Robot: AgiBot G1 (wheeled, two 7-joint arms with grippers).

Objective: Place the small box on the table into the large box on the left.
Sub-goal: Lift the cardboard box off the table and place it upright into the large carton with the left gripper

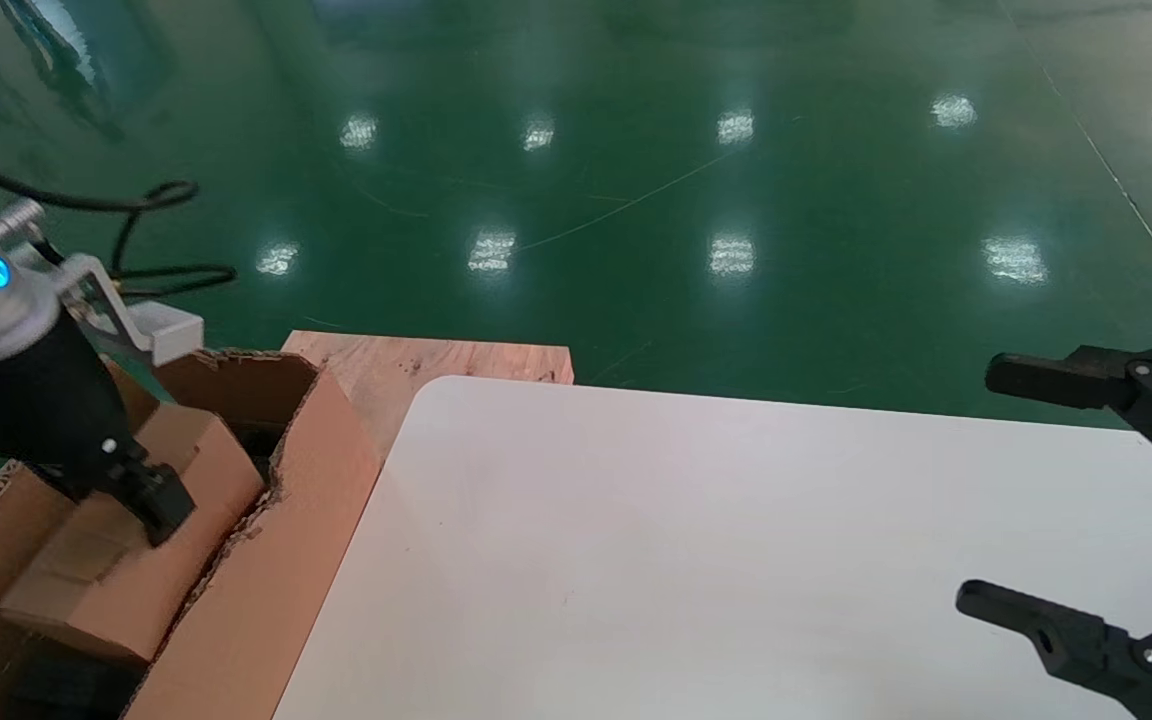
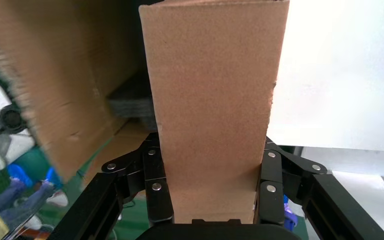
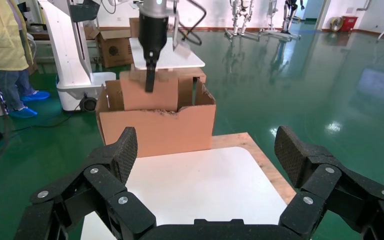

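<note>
Table: white top, rounded corner, wooden board just behind. Large box: torn-edged carton at the table's left edge. Small box: tilted inside the carton's opening, clamped by left gripper. Right gripper: jaws spread wide, over the table's right side.

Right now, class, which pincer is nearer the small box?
Left. The left pincer grips the small box over the large box; the right pincer hangs open across the table.
</note>
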